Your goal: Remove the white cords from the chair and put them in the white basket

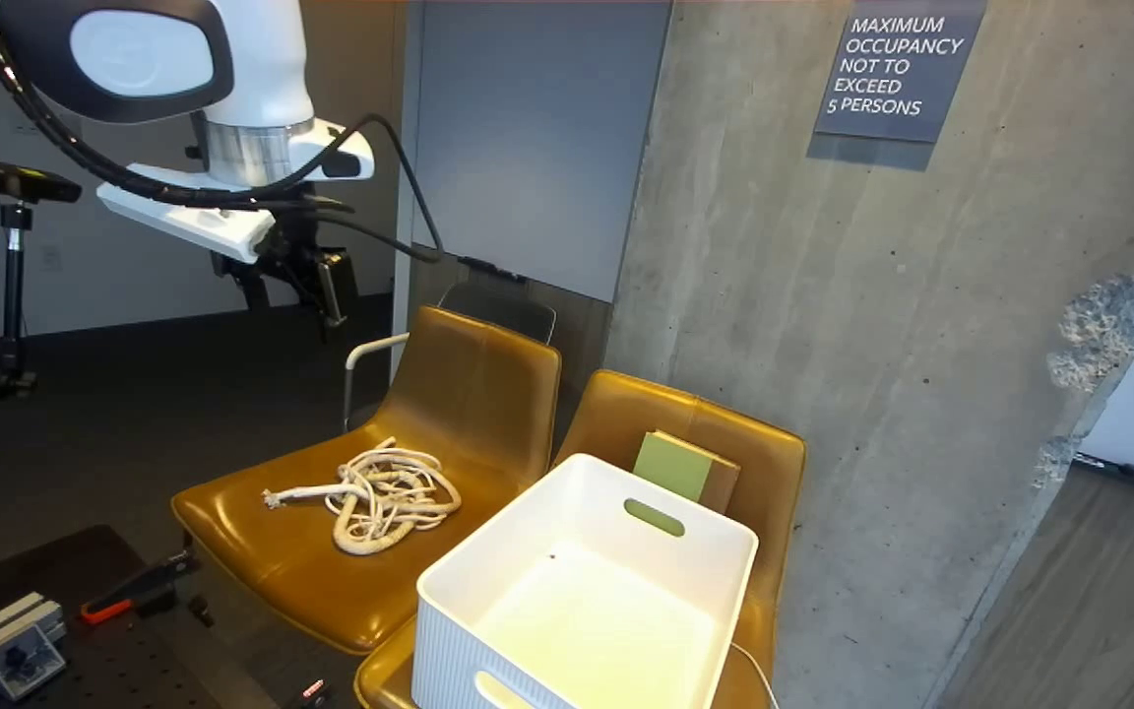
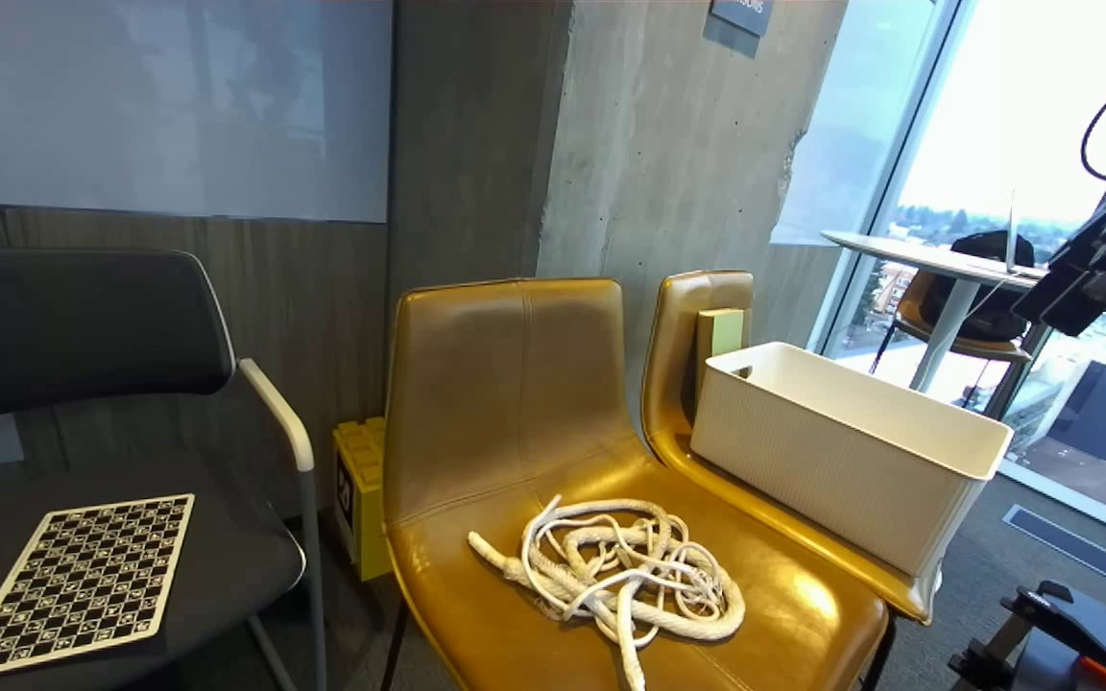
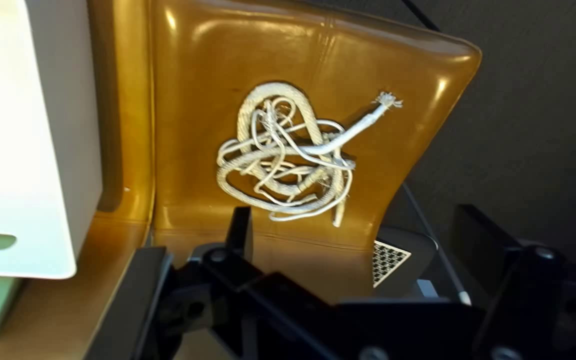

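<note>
White cords [image 1: 395, 492] are carried in a loose tangle on the chair [image 1: 267, 542], in an exterior view, and the white basket [image 1: 626, 571] is set on the neighbouring chair [image 1: 769, 483] just beside. If the lift is made too low, dangling loops could be snagged on the basket. In an exterior view, a loose tail [image 2: 631, 657] is stretched away from the heap; if missed, it may be left hanging outside. In the wrist view, nothing is held by the tool [image 3: 350, 227], its fingers [image 3: 240, 232] spread wide apart; should one thin loop alone be pinched, the rest could be shed.
</note>
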Available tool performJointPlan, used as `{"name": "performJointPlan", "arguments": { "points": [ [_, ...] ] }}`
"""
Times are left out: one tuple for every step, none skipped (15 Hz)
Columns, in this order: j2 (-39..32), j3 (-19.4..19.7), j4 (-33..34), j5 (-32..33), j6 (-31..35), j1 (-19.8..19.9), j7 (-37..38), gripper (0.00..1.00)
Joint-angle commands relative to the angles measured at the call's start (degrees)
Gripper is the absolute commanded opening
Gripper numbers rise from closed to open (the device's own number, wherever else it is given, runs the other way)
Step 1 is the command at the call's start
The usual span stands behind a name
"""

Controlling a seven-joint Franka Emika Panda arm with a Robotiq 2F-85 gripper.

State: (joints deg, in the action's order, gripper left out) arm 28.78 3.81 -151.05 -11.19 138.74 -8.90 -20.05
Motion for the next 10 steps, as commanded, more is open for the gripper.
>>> {"name": "performJointPlan", "arguments": {
  "points": [
    [-5.1,-3.3,0.7,-3.1,10.7,-6.1,0.2,1.0],
    [-8.4,-4.0,1.8,-3.4,14.5,-7.7,0.1,1.0],
    [-11.7,-4.4,2.9,-3.6,18.0,-9.0,-0.3,1.0],
    [-15.3,-4.5,4.1,-3.4,21.5,-10.0,-0.8,1.0],
    [-19.0,-4.6,5.3,-3.2,24.8,-10.8,-1.2,1.0],
    [-22.5,-4.6,6.8,-3.2,27.4,-11.4,-1.8,1.0],
    [-26.1,-5.0,8.0,-2.7,29.7,-11.3,-2.2,1.0],
    [-29.9,-4.4,9.5,-2.4,31.6,-11.9,-2.8,1.0],
    [-33.7,-4.3,11.2,-2.3,32.9,-11.8,-3.6,1.0],
    [-37.6,-4.4,13.0,-2.3,33.8,-11.5,-4.4,1.0]
  ]
}}
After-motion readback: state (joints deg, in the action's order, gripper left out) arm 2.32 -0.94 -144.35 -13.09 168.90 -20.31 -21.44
